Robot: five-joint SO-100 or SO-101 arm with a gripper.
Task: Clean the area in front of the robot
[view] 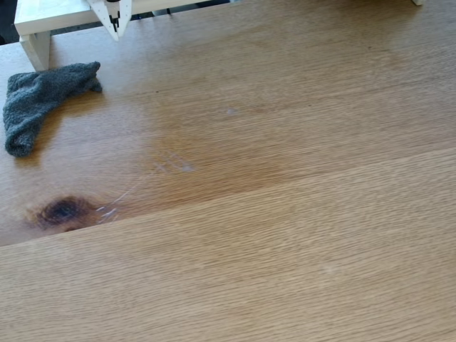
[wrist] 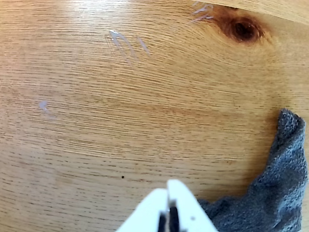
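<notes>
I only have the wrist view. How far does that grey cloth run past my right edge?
Observer: In the fixed view the whole cloth shows, bent like an L, lying at the table's left edge.
Operator: Anything behind the gripper?
Observer: A white shelf stands behind the gripper, by the cloth's upper end.
Operator: Are the jaws holding the cloth?
Observer: No; the tips hang shut and empty just above and right of it.

In the fixed view the robot's gripper is cut off at eleven o'clock. In the wrist view, the grey cloth runs off at four o'clock, perhaps partly under the gripper.
</notes>
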